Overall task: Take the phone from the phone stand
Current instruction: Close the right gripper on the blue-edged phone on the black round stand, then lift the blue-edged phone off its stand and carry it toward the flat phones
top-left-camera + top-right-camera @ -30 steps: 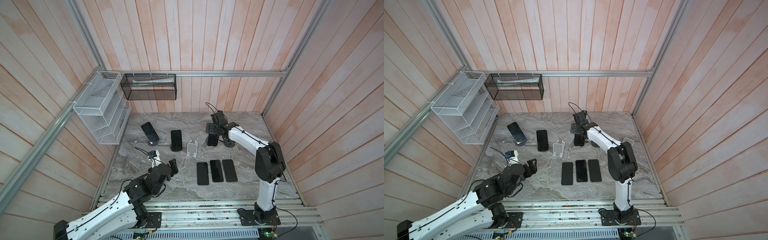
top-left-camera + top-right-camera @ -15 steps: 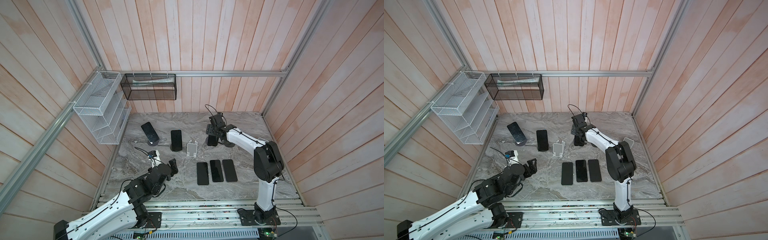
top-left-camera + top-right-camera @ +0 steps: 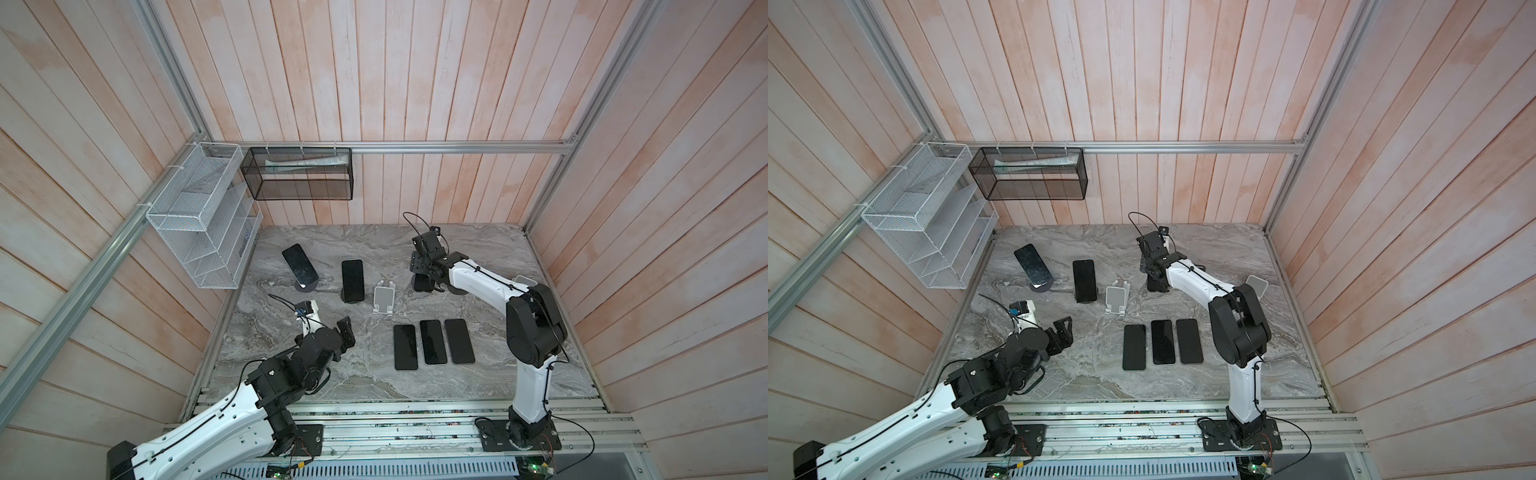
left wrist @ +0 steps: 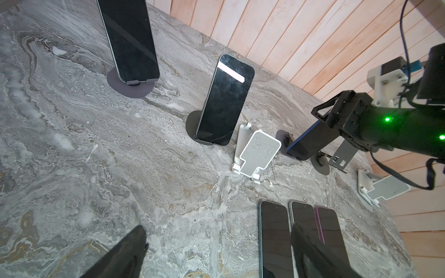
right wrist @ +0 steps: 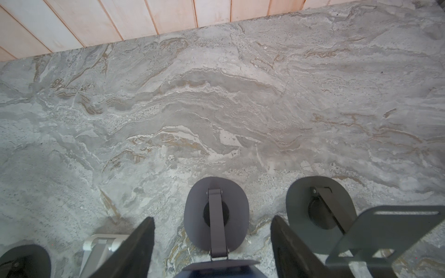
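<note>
- Phones to clear on your left: the far-left phone [image 3: 300,268] at 10 o'clock and the second phone [image 3: 353,280] at 11 o'clock each lean on a round dark base, untouched. I judge both are left to do.
- Your left gripper [image 3: 1061,330] hovers at 8 o'clock, fingers spread wide with nothing between them and bare table [image 3: 478,249] all round.
- The white stand [image 3: 383,298] near the centre is empty, and three flat phones [image 3: 432,343] lie side by side at 6 o'clock. That looks like three removals done.
- The blue-edged phone [image 4: 304,144] leans on its phone stand [image 5: 192,216] at 1 o'clock. Your right gripper [image 4: 323,120] sits over its top end with one finger on each side. The right wrist view shows a gap at both fingers, so it has no hold yet. Closing, lifting and setting down remain.
- An empty dark stand [image 5: 301,204] sits just beside the phone stand, on its 3 o'clock side, with its tilted plate close to your right finger. Lift straight up before swinging.
- The back wall is near at 12 o'clock, and another white stand [image 3: 524,280] sits against the wall at 3 o'clock. Your open room is at 5 o'clock, right of the flat phones.
</note>
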Motion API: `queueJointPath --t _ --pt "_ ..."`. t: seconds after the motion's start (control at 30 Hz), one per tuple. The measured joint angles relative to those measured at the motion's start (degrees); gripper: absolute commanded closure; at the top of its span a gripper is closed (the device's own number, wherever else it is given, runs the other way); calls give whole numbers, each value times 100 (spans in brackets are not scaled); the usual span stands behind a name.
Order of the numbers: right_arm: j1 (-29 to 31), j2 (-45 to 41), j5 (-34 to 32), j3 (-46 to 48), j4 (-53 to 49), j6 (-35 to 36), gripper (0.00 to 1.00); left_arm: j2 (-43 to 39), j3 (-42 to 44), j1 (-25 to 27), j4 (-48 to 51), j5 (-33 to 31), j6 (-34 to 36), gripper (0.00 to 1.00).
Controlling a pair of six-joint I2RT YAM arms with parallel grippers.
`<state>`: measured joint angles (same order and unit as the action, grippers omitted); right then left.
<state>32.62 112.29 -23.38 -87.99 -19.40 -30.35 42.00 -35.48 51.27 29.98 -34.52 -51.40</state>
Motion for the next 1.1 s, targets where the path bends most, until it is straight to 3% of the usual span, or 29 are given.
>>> queueJointPath --t 0.57,1.1 --pt "195 -981 -326 190 -157 234 35 -7 0 -24 -160 -216 426 4" --pt "1305 -1493 -157 391 -892 -332 35 -973 2 -26 39 -798 358 4"
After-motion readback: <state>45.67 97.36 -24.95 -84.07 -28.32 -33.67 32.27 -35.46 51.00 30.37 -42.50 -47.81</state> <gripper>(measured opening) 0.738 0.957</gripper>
